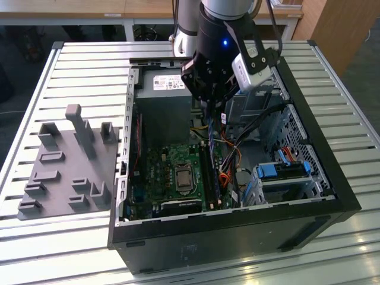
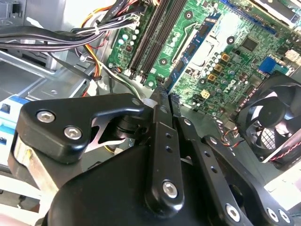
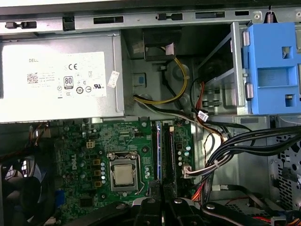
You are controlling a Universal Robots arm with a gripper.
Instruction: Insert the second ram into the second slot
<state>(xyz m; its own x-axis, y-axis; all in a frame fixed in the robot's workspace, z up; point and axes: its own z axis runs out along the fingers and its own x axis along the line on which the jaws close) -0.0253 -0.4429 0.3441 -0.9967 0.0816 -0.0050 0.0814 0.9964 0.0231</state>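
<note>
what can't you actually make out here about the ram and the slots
- whether the second ram is seated: it is edge-on in the first wrist view and too small in the exterior view
- its other face: edge-on in the first wrist view and turned away in the second
- the near ends of the ram slots: covered by the gripper in the first wrist view

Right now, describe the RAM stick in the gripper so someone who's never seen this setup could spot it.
In the open black computer case, the gripper hangs over the green motherboard. The second ram is the thin blue board it grips on edge, over the long dark memory slots, unlike the chunky bright-blue drive bracket.
</note>
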